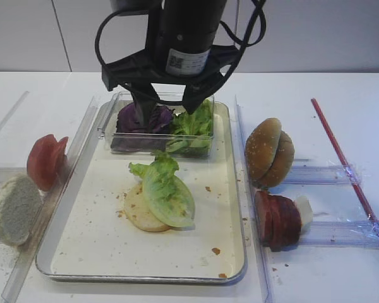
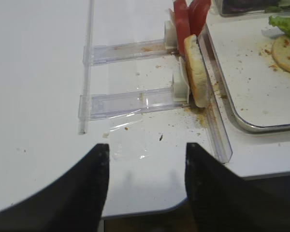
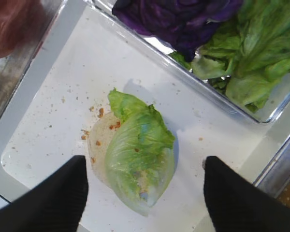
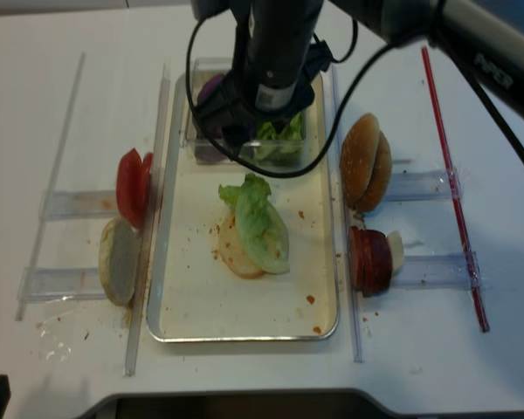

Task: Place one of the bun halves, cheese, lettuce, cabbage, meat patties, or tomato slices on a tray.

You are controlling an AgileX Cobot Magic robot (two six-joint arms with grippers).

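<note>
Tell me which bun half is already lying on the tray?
The pale flat bun half mid-tray, under the lettuce. The other pale disc and the sesame domes stand outside it.

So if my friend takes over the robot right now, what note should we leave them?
Right gripper: open, empty, hanging over the tray, fingers either side of the lettuce but above it.
Left gripper: open, empty, parked over bare table left of the tray.
Done: one flat bun half lies on the tray with the lettuce lying on it.
Still off the tray: tomato slices and a pale bun half on the left; sesame bun halves, meat patties and cheese on the right.
The purple cabbage sits in its clear box.
</note>
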